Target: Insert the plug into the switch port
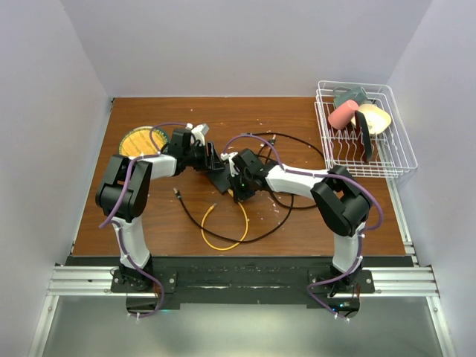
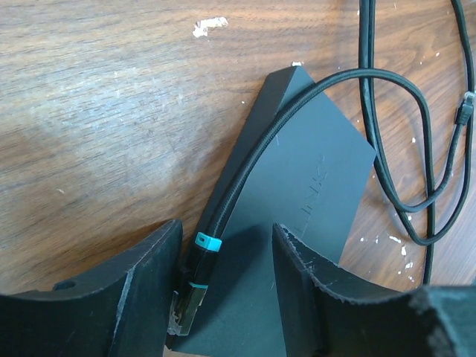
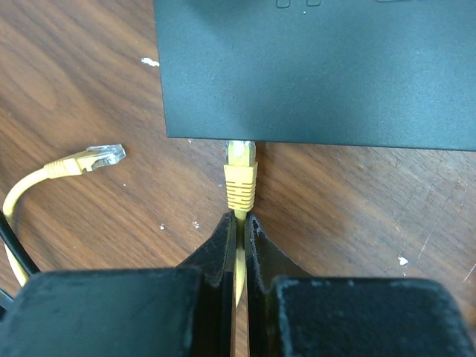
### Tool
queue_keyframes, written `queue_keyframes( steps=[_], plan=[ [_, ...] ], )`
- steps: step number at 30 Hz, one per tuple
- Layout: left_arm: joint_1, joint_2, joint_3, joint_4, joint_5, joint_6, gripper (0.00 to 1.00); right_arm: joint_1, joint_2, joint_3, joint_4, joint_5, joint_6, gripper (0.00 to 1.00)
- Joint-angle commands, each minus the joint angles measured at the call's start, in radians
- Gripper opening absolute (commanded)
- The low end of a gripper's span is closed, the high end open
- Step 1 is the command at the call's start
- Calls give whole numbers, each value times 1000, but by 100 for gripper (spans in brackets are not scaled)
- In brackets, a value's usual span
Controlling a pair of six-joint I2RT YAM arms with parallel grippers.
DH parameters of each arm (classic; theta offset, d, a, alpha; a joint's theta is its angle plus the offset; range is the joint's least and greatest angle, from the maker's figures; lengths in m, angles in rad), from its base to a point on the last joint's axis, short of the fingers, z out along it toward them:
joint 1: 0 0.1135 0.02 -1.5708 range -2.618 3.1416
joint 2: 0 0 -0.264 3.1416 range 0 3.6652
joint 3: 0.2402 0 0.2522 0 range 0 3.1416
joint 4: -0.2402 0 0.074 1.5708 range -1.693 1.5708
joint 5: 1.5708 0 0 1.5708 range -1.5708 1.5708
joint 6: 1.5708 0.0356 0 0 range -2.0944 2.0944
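The dark grey switch box (image 1: 221,175) lies mid-table between both grippers. In the right wrist view my right gripper (image 3: 239,223) is shut on the yellow cable just behind its yellow plug (image 3: 241,178). The plug's clear tip meets the near edge of the box (image 3: 320,67); the port itself is hidden there. My left gripper (image 2: 227,230) is open and straddles a corner of the box (image 2: 305,178). A black plug with a teal band (image 2: 195,271) lies along the box edge beside the left finger (image 2: 141,297).
The yellow cable (image 1: 223,234) loops toward the front, and its other plug (image 3: 93,158) lies loose on the wood. Black cables (image 2: 401,149) curl beside the box. A white wire rack (image 1: 398,160) with cups stands at the back right. A yellow round disc (image 1: 137,141) lies at the back left.
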Motion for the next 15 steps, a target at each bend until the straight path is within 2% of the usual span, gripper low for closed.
queue_keyframes(
  steps=[1,15],
  plan=[
    [-51,5,-20,-127,155,-8,55,-10,-22,35,221,119,9,0],
    [-76,14,-1,-212,200,29,53,-11,1,75,261,122,-17,0]
  ],
)
